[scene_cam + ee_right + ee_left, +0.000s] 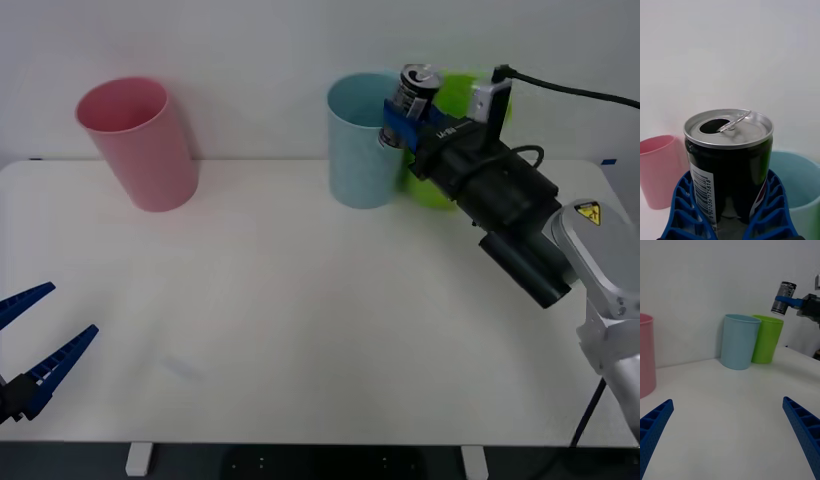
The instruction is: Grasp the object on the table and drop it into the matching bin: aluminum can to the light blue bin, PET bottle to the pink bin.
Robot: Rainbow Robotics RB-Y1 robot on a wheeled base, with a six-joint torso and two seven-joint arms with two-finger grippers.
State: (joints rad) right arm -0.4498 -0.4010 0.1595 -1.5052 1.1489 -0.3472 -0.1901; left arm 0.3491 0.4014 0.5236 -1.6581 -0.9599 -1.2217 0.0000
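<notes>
At the near left edge of the table (300,330), the left gripper (32,345) is parked in the air with its jaws held wide apart and nothing between them, presumably kept out of the way while the other arm works. Farther back on the left, the pink bin (140,145) stands upright, well apart from the other bins. Toward the middle rear, the blue bin (360,145) is placed touching or just beside a green bin (450,100), which is largely hidden behind the right arm. The can (413,92) is held in the air by the right gripper (400,125), the jaws being clamped on its lower sides so that the opened top and pull tab stay upward. From the left wrist view the can seems to hang over the green bin rather than the blue one, so a shift leftward is judged necessary before release. The gripped part of the can's label is covered by the fingers (769,210).
</notes>
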